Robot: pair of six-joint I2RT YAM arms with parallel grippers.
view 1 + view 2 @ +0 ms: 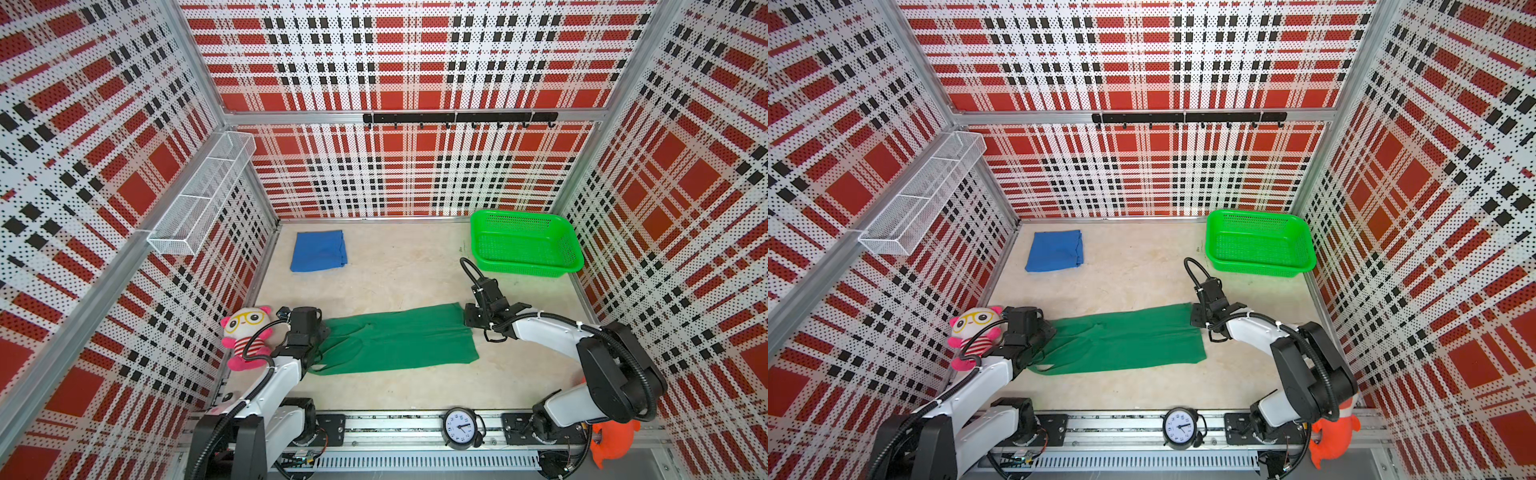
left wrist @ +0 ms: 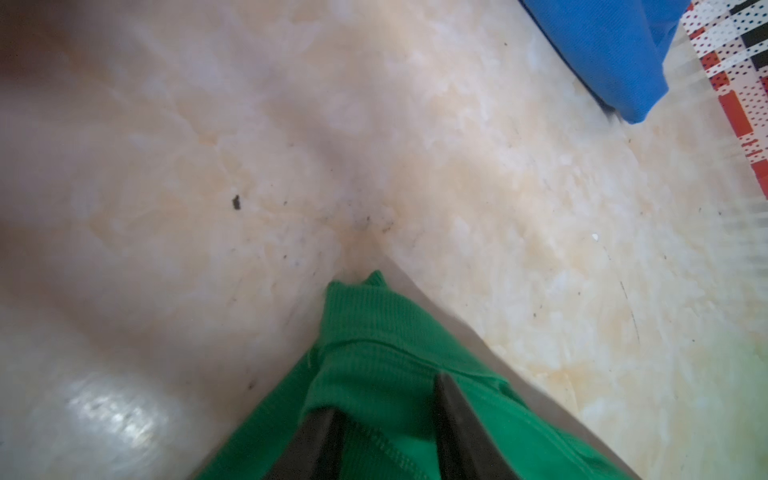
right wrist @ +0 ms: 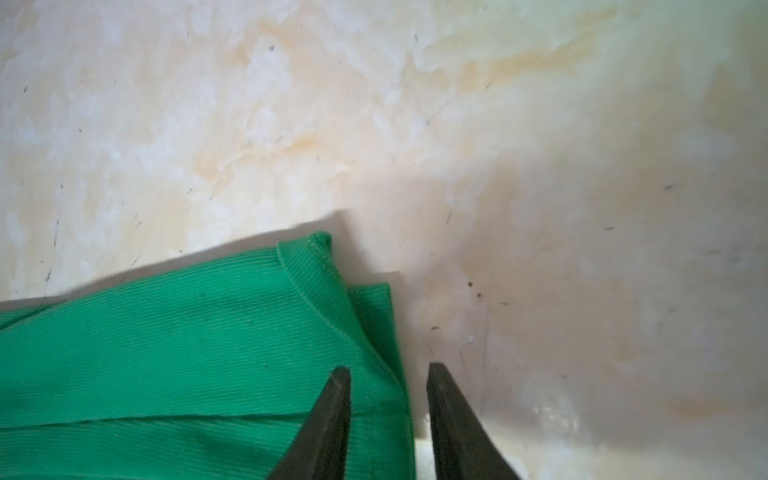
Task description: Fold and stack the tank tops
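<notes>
The green tank top (image 1: 395, 336) (image 1: 1125, 336) lies as a long folded strip across the front of the table. My left gripper (image 1: 322, 332) (image 2: 386, 395) is at its left end, shut on bunched green cloth (image 2: 374, 340) that humps up between the fingers. My right gripper (image 1: 467, 318) (image 3: 388, 368) is at the strip's far right corner. Its fingers stand a little apart astride the cloth's edge (image 3: 187, 332), one over cloth and one over bare table, so its grip is unclear. The blue tank top (image 1: 319, 250) (image 1: 1055, 250) (image 2: 615, 50) lies folded at the back left.
A bright green mesh basket (image 1: 528, 272) stands at the back right, close behind the right arm. A pink and white plush toy (image 1: 245, 332) sits against the left wall beside the left gripper. A round clock (image 1: 459, 428) and an orange toy (image 1: 613, 440) sit at the front rail.
</notes>
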